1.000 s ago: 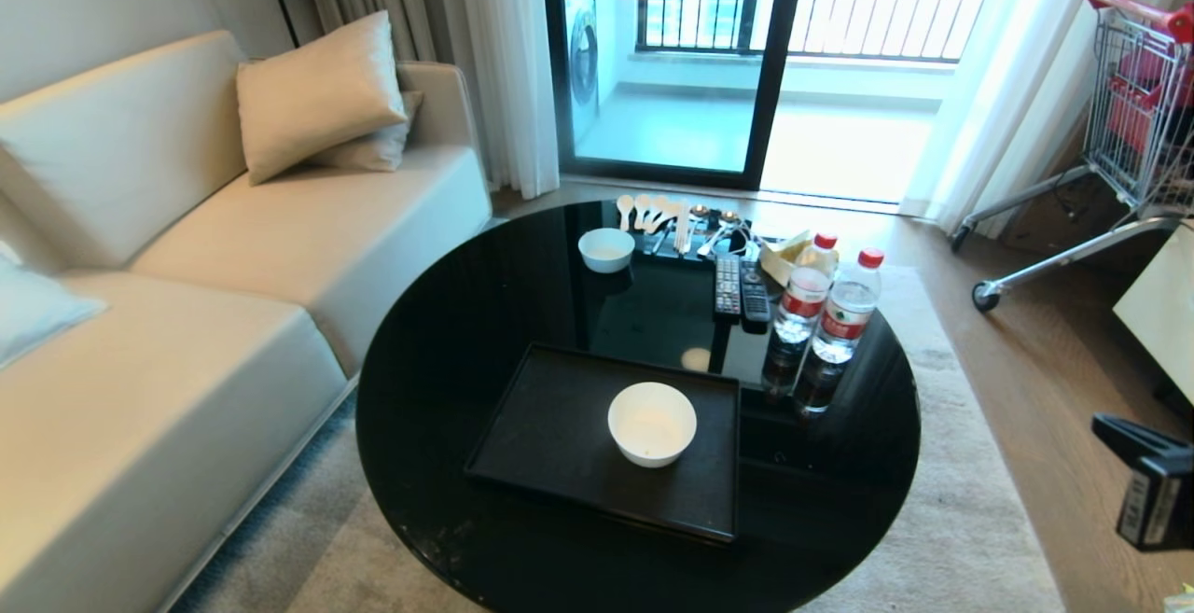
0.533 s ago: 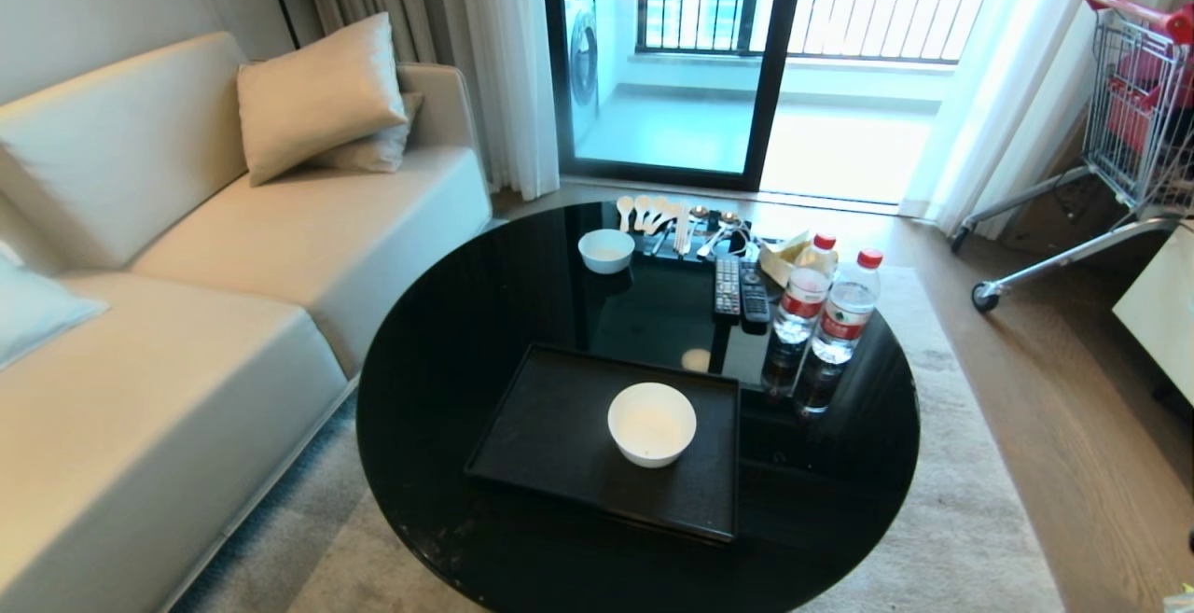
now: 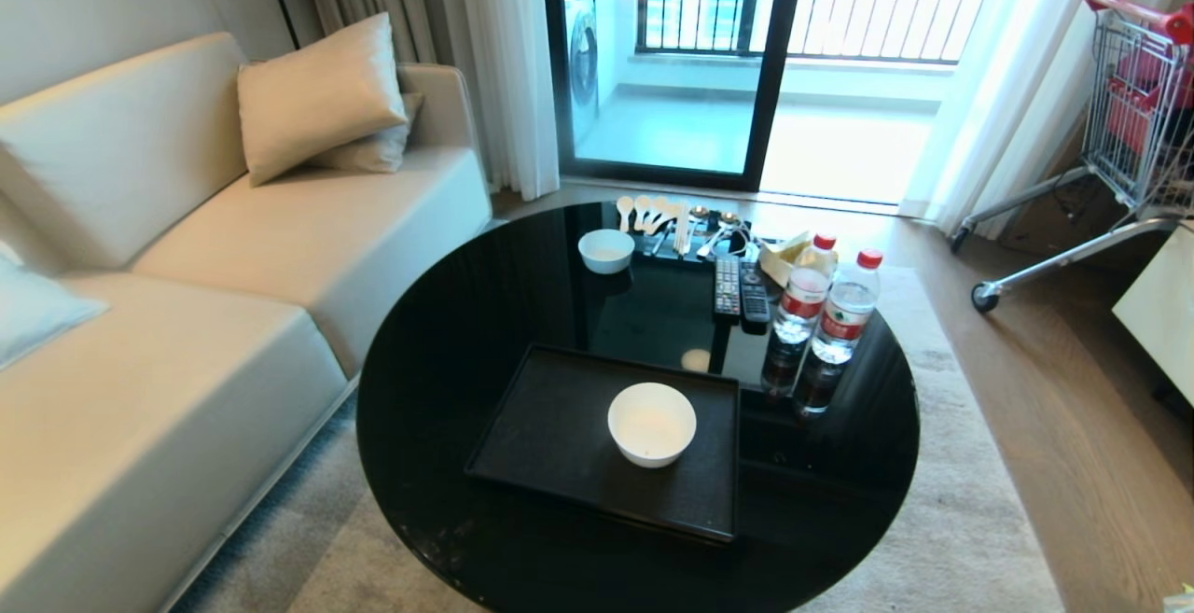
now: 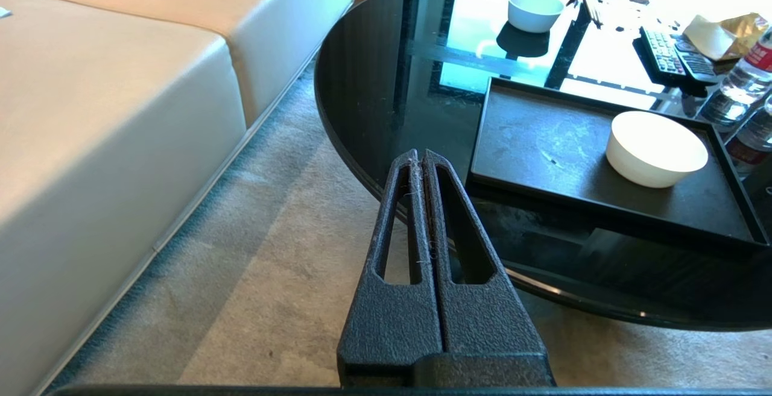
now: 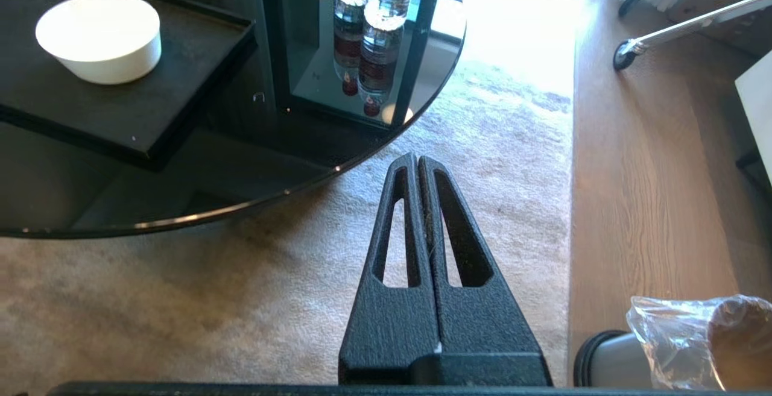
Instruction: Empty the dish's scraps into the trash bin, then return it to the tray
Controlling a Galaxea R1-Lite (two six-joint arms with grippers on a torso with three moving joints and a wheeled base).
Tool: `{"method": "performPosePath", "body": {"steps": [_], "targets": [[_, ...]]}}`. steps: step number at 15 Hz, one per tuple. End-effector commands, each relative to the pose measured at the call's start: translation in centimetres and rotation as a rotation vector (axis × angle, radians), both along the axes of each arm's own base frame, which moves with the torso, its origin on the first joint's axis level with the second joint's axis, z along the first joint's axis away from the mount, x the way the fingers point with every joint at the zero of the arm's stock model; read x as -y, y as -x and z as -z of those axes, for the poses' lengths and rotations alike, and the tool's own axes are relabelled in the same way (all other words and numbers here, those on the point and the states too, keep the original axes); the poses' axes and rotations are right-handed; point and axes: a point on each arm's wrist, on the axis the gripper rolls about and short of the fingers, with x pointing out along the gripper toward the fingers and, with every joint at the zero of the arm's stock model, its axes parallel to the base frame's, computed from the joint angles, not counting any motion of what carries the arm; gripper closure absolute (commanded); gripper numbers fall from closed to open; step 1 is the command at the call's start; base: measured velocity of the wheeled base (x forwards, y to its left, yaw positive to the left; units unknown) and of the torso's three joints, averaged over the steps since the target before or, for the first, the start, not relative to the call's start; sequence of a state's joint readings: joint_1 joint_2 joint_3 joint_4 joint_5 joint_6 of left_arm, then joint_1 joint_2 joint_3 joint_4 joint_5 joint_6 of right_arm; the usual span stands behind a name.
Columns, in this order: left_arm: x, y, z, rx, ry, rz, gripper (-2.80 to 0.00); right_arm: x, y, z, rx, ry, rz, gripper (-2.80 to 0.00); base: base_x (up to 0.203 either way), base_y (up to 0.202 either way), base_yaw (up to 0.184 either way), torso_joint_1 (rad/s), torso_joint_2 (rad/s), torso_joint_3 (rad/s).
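Head view: plain round cream-white bowl [image 3: 652,424] upright on flat matte black rectangular tray [image 3: 550,426], toward its right side, on round glossy black table [image 3: 438,333]; smaller white bowl [image 3: 606,250] far across table; two clear water bottles [image 3: 830,310] right of tray. No arm visible.

Left wrist view: left gripper [image 4: 420,158] clenched, empty, over beige carpet [image 4: 271,275] beside table edge, apart from tray.

Right wrist view: right gripper [image 5: 417,161] clenched, empty, above carpet near table rim; brushed-steel trash bin [image 5: 627,363] with clear bag liner on wooden floor nearby.
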State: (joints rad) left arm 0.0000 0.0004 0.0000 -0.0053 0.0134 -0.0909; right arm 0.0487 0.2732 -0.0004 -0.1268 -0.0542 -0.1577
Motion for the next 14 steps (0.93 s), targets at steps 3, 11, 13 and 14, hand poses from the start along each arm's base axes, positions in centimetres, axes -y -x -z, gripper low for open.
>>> {"method": "performPosePath", "body": {"steps": [3, 11, 13, 14], "targets": [[0.0, 0.0, 0.0, 0.001, 0.001, 0.000, 0.00, -0.2, 0.7, 1.2, -0.063, -0.006, -0.021, 0.00, 0.000, 0.000, 0.000, 0.000, 0.00, 0.000], [0.0, 0.0, 0.0, 0.001, 0.001, 0.000, 0.00, -0.2, 2.4, 1.6, 0.141, -0.065, -0.044, 0.00, 0.000, 0.000, 0.000, 0.000, 0.00, 0.000], [0.0, 0.0, 0.0, 0.001, 0.001, 0.000, 0.00, -0.2, 2.4, 1.7, 0.140, -0.062, -0.044, 0.00, 0.000, 0.000, 0.000, 0.000, 0.00, 0.000], [0.0, 0.0, 0.0, 0.001, 0.001, 0.000, 0.00, -0.2, 2.4, 1.7, 0.140, -0.064, -0.044, 0.00, 0.000, 0.000, 0.000, 0.000, 0.00, 0.000]]}}
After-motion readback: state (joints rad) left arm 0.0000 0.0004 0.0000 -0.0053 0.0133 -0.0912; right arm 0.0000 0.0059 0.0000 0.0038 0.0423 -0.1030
